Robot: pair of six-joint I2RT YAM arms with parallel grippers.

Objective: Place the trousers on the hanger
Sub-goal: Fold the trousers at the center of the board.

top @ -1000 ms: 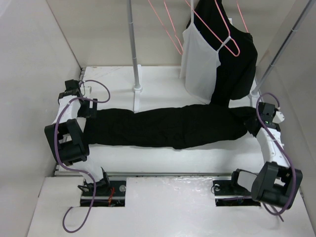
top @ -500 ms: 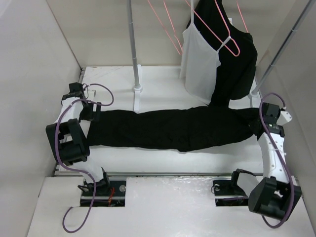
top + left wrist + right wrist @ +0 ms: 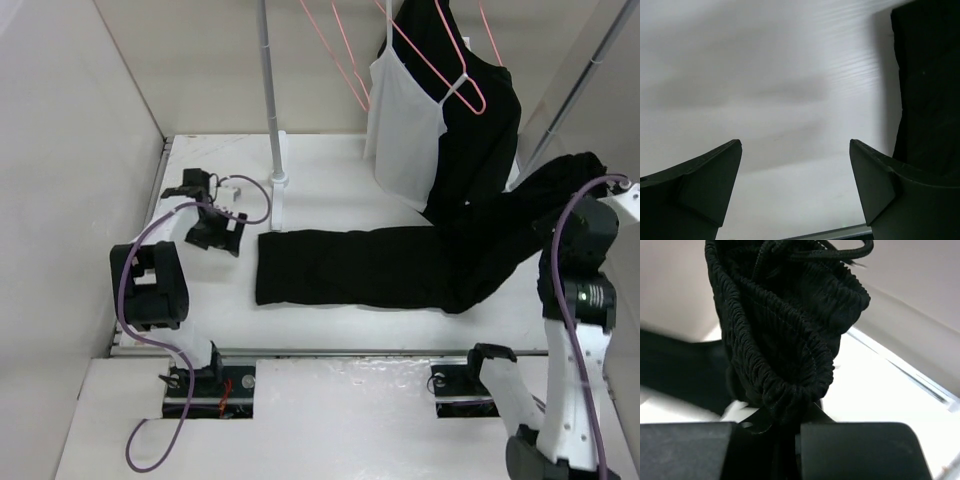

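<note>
The black trousers [image 3: 360,268] lie lengthwise across the white table, with the leg ends at the left. My right gripper [image 3: 590,175] is shut on their elastic waistband [image 3: 785,330] and holds that end up at the far right, so the fabric slopes down to the table. My left gripper [image 3: 226,226] is open and empty just left of the leg ends. In its wrist view the gripper [image 3: 795,150] is over bare table, with the trousers' edge [image 3: 930,90] at the right. An empty pink wire hanger [image 3: 336,62] hangs at the back.
A rack pole [image 3: 268,90] stands on its base [image 3: 277,182] behind the trousers. A slanted pole [image 3: 570,100] runs at the right. A white camisole [image 3: 405,130] on another pink hanger [image 3: 455,75] and a black top [image 3: 485,130] hang at the back right. White walls close both sides.
My right gripper has lifted the waistband up and to the right, dragging the trousers rightward. The leg ends have pulled clear of my left gripper, which moved to the right.
</note>
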